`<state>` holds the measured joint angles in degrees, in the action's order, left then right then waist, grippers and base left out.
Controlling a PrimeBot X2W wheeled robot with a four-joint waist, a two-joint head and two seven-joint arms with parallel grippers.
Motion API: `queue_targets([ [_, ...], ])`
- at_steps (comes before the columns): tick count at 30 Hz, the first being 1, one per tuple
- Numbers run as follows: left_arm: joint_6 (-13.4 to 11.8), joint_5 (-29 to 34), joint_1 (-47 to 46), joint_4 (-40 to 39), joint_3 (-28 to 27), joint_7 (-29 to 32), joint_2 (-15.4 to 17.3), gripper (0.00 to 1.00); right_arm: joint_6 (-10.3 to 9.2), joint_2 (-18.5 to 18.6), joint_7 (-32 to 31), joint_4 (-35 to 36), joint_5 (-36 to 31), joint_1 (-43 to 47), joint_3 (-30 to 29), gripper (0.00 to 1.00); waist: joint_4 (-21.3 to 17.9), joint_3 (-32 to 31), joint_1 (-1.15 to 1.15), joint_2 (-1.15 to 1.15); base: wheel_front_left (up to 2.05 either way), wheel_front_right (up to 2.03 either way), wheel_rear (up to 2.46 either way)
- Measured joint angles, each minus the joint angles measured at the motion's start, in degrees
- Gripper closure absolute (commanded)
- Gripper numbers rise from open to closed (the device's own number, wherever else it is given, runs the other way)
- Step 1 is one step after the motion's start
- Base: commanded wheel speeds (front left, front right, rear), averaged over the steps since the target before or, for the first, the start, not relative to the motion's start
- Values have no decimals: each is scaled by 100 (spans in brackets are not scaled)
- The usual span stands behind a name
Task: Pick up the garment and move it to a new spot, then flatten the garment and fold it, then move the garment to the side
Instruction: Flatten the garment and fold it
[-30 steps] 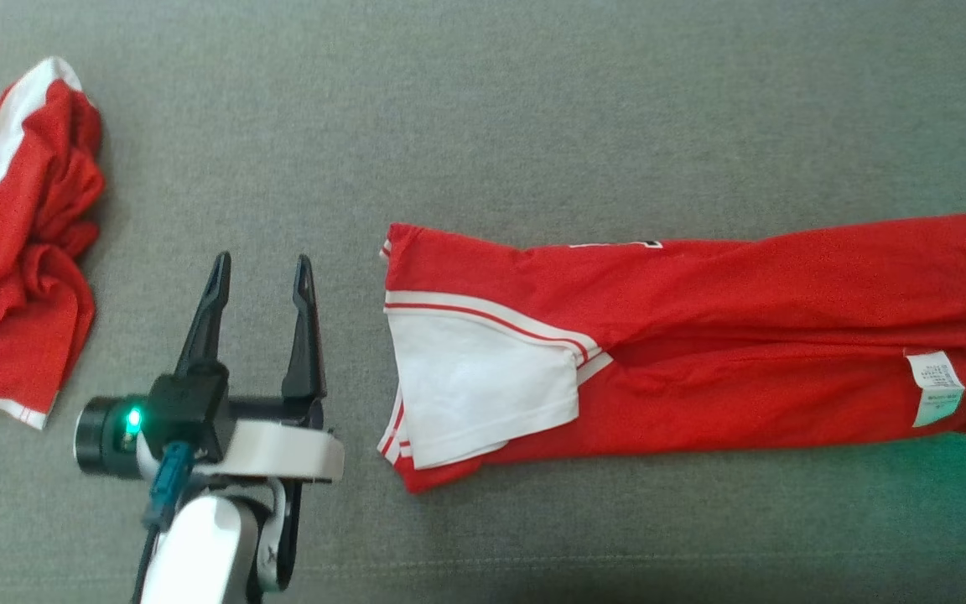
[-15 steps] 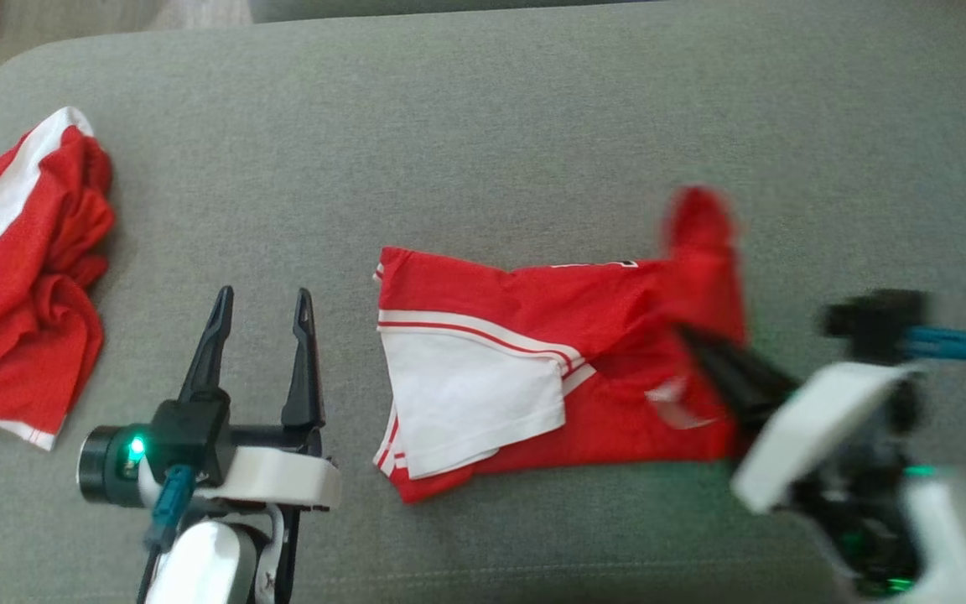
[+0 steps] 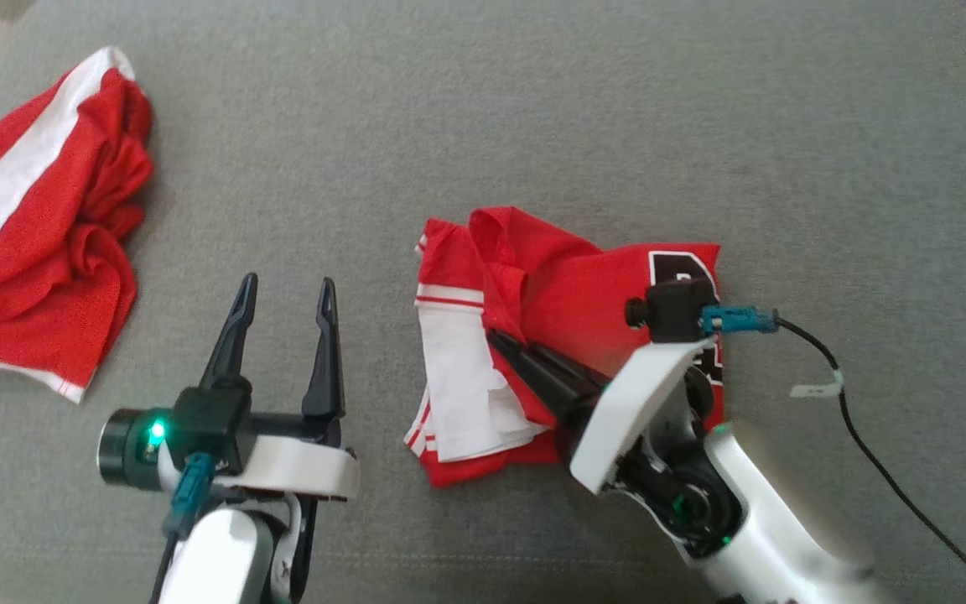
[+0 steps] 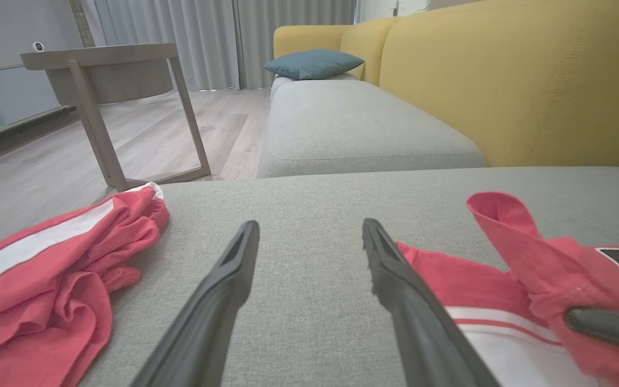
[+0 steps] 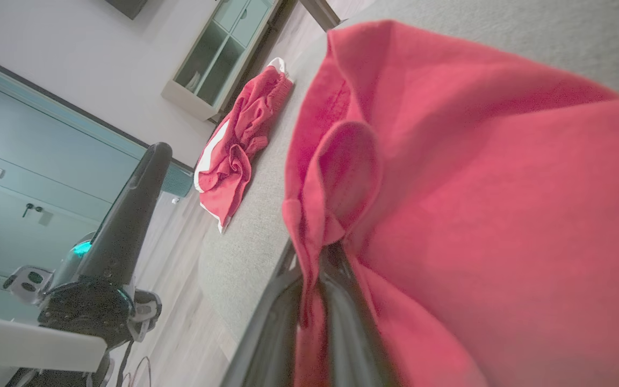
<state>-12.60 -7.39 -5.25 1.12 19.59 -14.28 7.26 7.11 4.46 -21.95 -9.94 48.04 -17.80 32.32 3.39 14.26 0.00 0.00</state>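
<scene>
The garment (image 3: 584, 285) is a red shirt with a white sleeve and a black print, lying doubled over on the grey sofa seat (image 3: 533, 126). My right gripper (image 3: 495, 335) is shut on a fold of its red cloth, holding that edge above the white sleeve part. The right wrist view shows the red cloth (image 5: 476, 188) pinched between the right gripper's (image 5: 320, 252) fingers. My left gripper (image 3: 286, 285) is open and holds nothing, on the seat just left of the garment. In the left wrist view the left gripper (image 4: 309, 228) has the garment (image 4: 530, 269) to its right.
A second red and white garment (image 3: 38, 226) lies crumpled at the seat's far left. A black cable (image 3: 869, 453) trails from my right wrist. The yellow sofa back (image 4: 503, 80), a blue cushion (image 4: 312, 63) and a wooden side table (image 4: 100, 70) stand beyond.
My right gripper has carried the garment's right end leftward over the rest, folding the long strip roughly in half. The left gripper stayed put and open. The camera shifted slightly.
</scene>
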Motion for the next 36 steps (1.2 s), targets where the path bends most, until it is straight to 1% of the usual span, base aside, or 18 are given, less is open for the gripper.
queue_targets([
  [5,-3,0,-115,51,4,-1,-23,0,0,-3,461,-559,241,-431,359,100,132,164,0,0,0,0,0],
  [6,-9,0,-115,63,4,-1,-27,0,0,-3,534,-645,309,-497,443,96,144,182,0,0,0,0,0],
  [7,-9,0,-117,77,5,-1,-33,0,0,-4,599,-727,361,-553,516,59,151,195,0,0,0,0,0],
  [8,-9,0,-117,88,5,-1,-34,0,0,-3,681,-802,377,-602,606,11,152,202,0,0,0,0,0],
  [9,-10,-1,-118,93,4,-1,-34,0,0,-2,912,-886,372,-683,768,0,143,199,0,0,0,0,0],
  [12,-25,-1,-119,97,2,-1,-33,0,0,44,1380,-799,261,-838,1054,0,108,189,0,0,0,0,0],
  [14,-36,-1,-119,98,2,-1,-33,0,0,190,1726,-646,77,-966,1202,0,78,172,0,0,0,0,0],
  [17,-54,-1,-119,99,-4,-2,-31,0,0,486,2337,-427,-315,-1097,1138,0,21,143,0,0,0,0,0],
  [20,-62,-1,-118,101,-19,-2,-25,0,0,750,2918,-303,-801,-1088,636,0,-46,93,0,0,0,0,0],
  [22,-104,-1,-113,102,-26,-2,-24,0,0,870,3178,-253,-1096,-1025,159,0,-96,56,0,0,0,0,0],
  [23,-104,-1,-113,102,-26,-2,-24,0,0,870,3178,-253,-1096,-1025,159,0,-96,56,0,0,0,0,0],
  [26,-113,-12,-82,102,-62,-2,-1,0,0,943,3332,-153,-1529,-693,-633,0,-187,-2,0,0,0,0,0],
  [31,-154,-66,-64,119,-162,-2,69,0,0,967,3354,179,-2117,225,-1804,0,-343,-113,0,0,0,0,0],
  [34,-154,-86,-58,169,-190,-2,133,0,0,966,3239,449,-2434,693,-2369,0,-406,-207,0,0,0,0,0],
  [36,-156,-86,-23,203,-208,0,177,0,0,944,3119,630,-2576,954,-2644,0,-443,-279,0,0,0,0,0],
])
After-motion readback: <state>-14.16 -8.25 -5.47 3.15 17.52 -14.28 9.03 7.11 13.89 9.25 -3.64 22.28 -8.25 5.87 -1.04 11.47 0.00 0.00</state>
